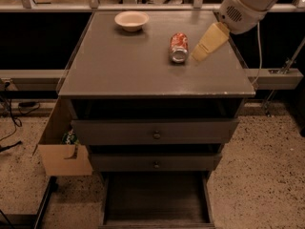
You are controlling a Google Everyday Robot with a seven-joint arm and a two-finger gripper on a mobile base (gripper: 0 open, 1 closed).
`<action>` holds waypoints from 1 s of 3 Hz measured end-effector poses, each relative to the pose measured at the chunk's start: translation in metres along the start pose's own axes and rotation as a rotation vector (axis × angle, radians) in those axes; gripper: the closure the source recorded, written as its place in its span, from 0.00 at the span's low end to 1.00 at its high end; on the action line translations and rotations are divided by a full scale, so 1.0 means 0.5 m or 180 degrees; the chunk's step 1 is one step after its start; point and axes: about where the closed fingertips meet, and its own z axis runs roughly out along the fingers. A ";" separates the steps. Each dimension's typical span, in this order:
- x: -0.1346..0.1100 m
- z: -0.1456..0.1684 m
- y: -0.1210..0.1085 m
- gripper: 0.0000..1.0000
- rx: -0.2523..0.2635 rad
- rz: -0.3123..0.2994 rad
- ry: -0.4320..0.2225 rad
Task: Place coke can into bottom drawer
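Camera view: the coke can (pixel 179 47) lies on its side on the cabinet top (pixel 138 66), not yet grasped. The gripper (pixel 198 56) hovers just beside it, holding nothing; how far open, I cannot tell. The bottom drawer (pixel 155 199) already stands pulled out. Grasping, carrying and placing remain.

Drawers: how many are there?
3, stacked: top drawer, middle drawer, and the bottom drawer pulled open. The gripper is above the tabletop, beside the coke can.
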 end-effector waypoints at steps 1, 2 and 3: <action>-0.001 0.001 0.002 0.00 0.0000 0.0238 -0.0001; 0.011 -0.002 -0.006 0.00 0.0100 0.0316 0.0038; 0.013 0.009 -0.015 0.00 0.0274 0.0436 0.0082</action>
